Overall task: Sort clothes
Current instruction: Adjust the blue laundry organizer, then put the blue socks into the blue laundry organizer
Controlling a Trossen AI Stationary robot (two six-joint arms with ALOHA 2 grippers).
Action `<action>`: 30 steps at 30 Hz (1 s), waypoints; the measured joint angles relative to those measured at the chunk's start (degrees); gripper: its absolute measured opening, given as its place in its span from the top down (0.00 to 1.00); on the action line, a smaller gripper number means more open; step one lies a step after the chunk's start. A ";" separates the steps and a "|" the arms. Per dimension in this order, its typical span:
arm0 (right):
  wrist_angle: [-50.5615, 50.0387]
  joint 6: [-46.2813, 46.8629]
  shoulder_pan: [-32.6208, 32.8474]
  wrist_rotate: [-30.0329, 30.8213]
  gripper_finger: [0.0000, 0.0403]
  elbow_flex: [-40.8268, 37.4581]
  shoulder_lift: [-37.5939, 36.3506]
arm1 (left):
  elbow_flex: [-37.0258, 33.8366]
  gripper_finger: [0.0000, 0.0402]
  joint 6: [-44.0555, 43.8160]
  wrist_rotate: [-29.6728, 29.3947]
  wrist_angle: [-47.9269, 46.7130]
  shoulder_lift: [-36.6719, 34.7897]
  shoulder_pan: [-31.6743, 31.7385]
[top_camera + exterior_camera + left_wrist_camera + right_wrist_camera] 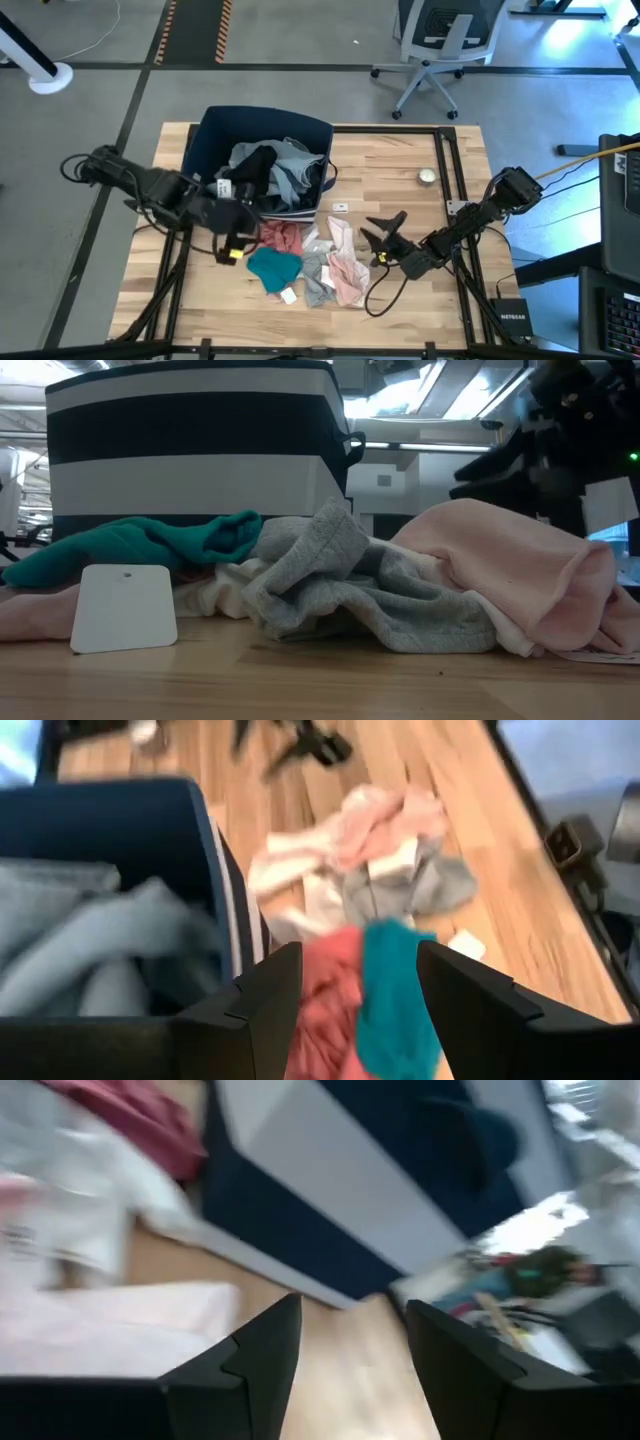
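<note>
The left gripper (236, 243) is hovering half-open and empty at the bin's (225, 125) front edge, the red piece (325, 990) and teal piece (395, 990) lying just beyond its fingers (265, 1005). The right gripper (385, 232) is waiting half-open, empty, beside the pink piece (345, 270), further from the bin.

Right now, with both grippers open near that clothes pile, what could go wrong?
The teal piece and pink piece overlap under the open left gripper, so one grab may lift both. The grey piece is tangled with the pale pink one, which could drag along. The left gripper hangs close to the bin wall and could catch it.
</note>
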 joint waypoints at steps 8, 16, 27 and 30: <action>1.29 -11.55 -2.72 7.82 0.50 2.78 0.00 | 0.02 0.52 -12.44 -8.91 -5.99 0.75 -8.10; 1.14 -10.35 -7.66 -5.18 0.50 2.92 0.01 | -2.30 0.52 -18.64 -10.57 -4.74 1.04 -10.90; -9.46 4.22 -0.93 -12.80 0.50 2.94 0.05 | -12.18 0.52 -31.96 -13.82 3.72 1.01 -16.81; -8.80 4.91 0.98 -10.77 0.50 2.94 0.05 | -14.59 0.52 -33.37 -13.78 7.89 1.05 -18.25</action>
